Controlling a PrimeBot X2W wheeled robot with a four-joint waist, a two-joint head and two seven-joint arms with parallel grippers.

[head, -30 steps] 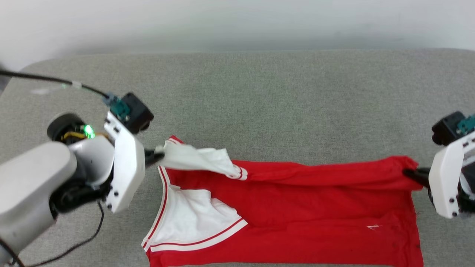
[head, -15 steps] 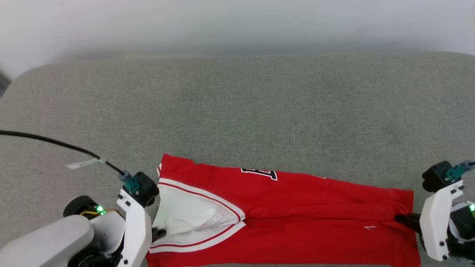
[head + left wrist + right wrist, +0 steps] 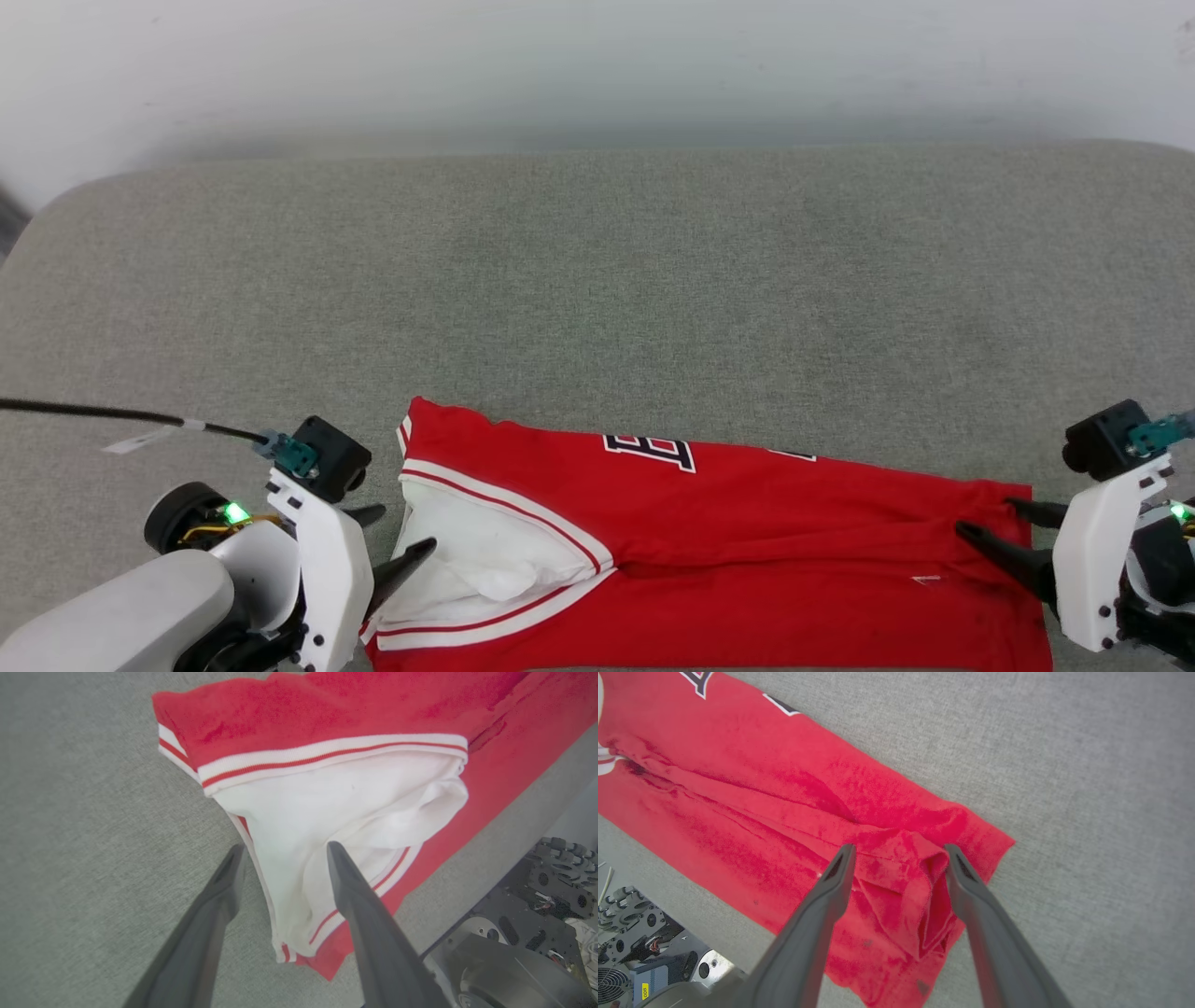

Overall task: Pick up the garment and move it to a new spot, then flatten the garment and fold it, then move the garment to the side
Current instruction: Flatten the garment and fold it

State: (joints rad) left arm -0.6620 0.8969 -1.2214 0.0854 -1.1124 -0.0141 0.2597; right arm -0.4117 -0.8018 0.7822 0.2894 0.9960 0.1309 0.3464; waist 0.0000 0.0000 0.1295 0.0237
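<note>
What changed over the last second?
The left end effector and right end effector drew the far edge of the garment toward the robot, laid it over the near half, then opened and let go. The near half stayed put on the grey surface.

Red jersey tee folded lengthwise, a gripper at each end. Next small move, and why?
Likely lift both straight up. The left gripper and right gripper stand open, fingers straddling edges of the red jersey T-shirt with white sleeves, lying on the grey fabric surface; sideways pulling could drag the fold.
</note>
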